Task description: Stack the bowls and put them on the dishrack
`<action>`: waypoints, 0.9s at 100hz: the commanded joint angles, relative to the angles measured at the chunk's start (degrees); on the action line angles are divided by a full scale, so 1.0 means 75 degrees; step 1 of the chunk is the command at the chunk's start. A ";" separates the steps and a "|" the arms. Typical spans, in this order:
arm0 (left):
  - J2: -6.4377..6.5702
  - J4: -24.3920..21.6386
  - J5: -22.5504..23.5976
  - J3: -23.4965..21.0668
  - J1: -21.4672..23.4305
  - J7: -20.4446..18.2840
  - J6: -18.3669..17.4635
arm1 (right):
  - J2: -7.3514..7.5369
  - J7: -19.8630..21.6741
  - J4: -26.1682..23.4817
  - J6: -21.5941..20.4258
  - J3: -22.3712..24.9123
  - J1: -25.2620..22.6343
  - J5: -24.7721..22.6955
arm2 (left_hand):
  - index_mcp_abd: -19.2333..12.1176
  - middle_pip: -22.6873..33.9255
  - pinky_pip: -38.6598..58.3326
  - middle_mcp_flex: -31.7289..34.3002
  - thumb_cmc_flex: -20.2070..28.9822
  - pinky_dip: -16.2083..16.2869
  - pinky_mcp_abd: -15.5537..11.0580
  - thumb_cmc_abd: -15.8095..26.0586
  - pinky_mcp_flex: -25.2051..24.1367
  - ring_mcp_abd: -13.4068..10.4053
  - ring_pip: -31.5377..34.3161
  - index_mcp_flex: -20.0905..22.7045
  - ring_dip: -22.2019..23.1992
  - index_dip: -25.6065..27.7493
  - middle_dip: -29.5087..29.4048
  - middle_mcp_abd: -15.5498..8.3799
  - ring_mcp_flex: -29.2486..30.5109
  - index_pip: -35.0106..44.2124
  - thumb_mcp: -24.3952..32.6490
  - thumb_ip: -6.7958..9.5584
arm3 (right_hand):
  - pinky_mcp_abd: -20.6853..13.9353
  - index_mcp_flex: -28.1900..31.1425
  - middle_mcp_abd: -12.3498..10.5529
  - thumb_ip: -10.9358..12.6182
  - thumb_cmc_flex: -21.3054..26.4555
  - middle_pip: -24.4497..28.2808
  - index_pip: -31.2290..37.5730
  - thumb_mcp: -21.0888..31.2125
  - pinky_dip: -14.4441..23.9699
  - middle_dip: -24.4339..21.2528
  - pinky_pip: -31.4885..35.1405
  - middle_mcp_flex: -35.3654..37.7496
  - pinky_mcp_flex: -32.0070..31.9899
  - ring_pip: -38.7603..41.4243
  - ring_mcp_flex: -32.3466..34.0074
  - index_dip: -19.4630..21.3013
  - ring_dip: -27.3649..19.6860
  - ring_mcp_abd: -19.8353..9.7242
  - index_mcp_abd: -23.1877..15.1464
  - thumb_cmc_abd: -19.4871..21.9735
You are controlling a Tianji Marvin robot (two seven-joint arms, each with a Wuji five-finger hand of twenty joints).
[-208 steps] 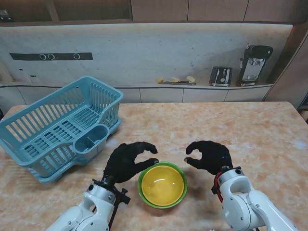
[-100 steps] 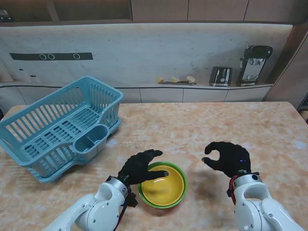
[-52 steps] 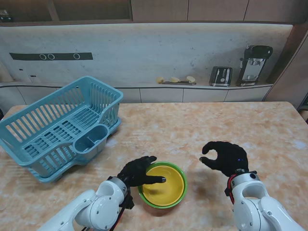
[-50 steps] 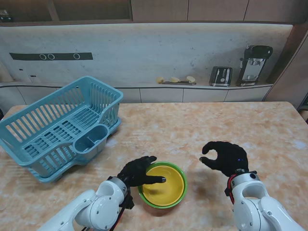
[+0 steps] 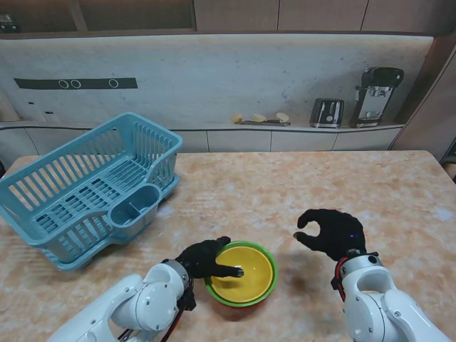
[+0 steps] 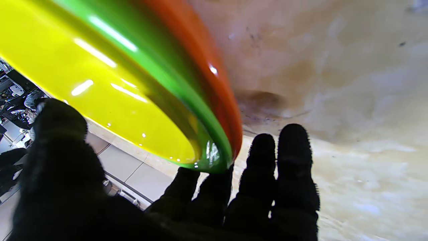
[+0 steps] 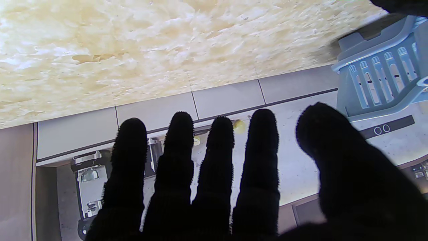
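The blue dishrack sits at the far left of the tabletop, its basket open to take the bowls. Nearer to me, the left hand reaches open for the rim of the bowl stack, thumb over the yellow bowl and fingers outside, probably to carry all three nested bowls together. The right hand hovers released, holding nothing, well clear of the stack.

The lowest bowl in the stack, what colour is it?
Orange: the lowest bowl shows best in the left wrist view, under the green one.
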 commanded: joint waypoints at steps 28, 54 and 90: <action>0.0110 0.0005 0.0102 0.0267 -0.0162 -0.0430 0.0238 | -0.0041 0.0058 0.0000 -0.0035 -0.0018 -0.0066 0.0030 | 0.0228 0.0455 0.0523 0.0212 0.0386 0.0187 -0.0346 -0.0342 0.0466 -0.0080 0.0446 0.0441 0.0432 0.0454 0.0409 0.0103 0.0563 0.0382 0.0181 0.0288 | 0.0081 0.0095 -0.0108 -0.0124 -0.0147 0.0029 0.0166 0.0066 0.0142 0.0143 -0.0022 0.0119 -0.0125 -0.0097 -0.0027 -0.0122 -0.0032 0.0044 -0.0249 0.0152; 0.0112 0.0189 0.0094 0.0500 -0.0364 -0.0475 0.0420 | -0.0045 0.0038 0.0001 -0.0048 -0.0014 -0.0073 0.0057 | 0.0172 0.1254 0.1092 0.0661 0.0746 0.0262 -0.0830 -0.0363 0.0986 -0.0280 0.1046 0.0633 0.0923 0.0869 0.0943 0.0036 0.1160 0.0623 0.0326 0.0265 | 0.0081 0.0101 -0.0112 -0.0124 -0.0160 0.0034 0.0206 0.0057 0.0147 0.0148 -0.0023 0.0118 -0.0150 -0.0085 -0.0021 -0.0141 -0.0027 0.0051 -0.0267 0.0187; 0.0148 0.0277 -0.0049 0.0761 -0.0628 -0.0703 0.0613 | -0.0046 0.0052 -0.0005 -0.0021 -0.0011 -0.0078 0.0079 | -0.0430 0.2982 0.2481 0.1902 0.0863 0.0078 -0.1511 -0.0900 0.2308 -0.0987 0.2471 0.0018 0.1966 0.3381 0.1940 -0.0874 0.2816 0.4021 0.2697 0.0100 | 0.0084 0.0104 -0.0102 -0.0117 -0.0159 0.0041 0.0225 0.0061 0.0152 0.0153 -0.0017 0.0121 -0.0143 -0.0080 -0.0025 -0.0160 -0.0024 0.0053 -0.0257 0.0221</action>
